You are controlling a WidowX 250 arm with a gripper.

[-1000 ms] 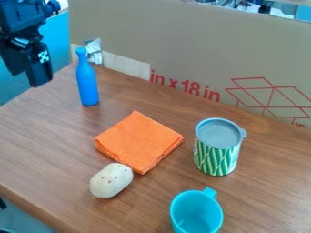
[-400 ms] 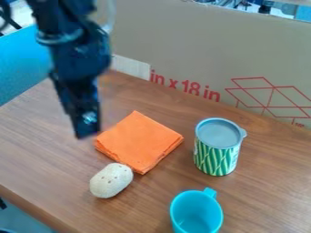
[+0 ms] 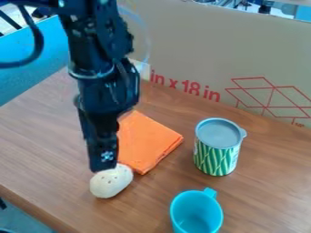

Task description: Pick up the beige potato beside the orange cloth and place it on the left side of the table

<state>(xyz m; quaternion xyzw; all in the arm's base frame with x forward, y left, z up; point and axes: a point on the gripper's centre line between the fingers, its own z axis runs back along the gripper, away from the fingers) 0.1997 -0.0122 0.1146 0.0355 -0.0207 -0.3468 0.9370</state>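
The black gripper hangs from the upper left, its tip at the upper edge of a pale, speckled potato-like object. Whether it touches that object I cannot tell. Just behind and to the right of the gripper lies a folded orange cloth, its left part hidden by the arm. The blue bottle is hidden behind the arm.
A green-and-white striped can with a grey lid stands right of the cloth. A turquoise cup is at the front, handle pointing back. A cardboard panel borders the table's back edge.
From the upper left, the gripper has come down and toward the front right, over the cloth's left side to the pale object. The arm now covers the blue bottle. The objects on the table have not moved.
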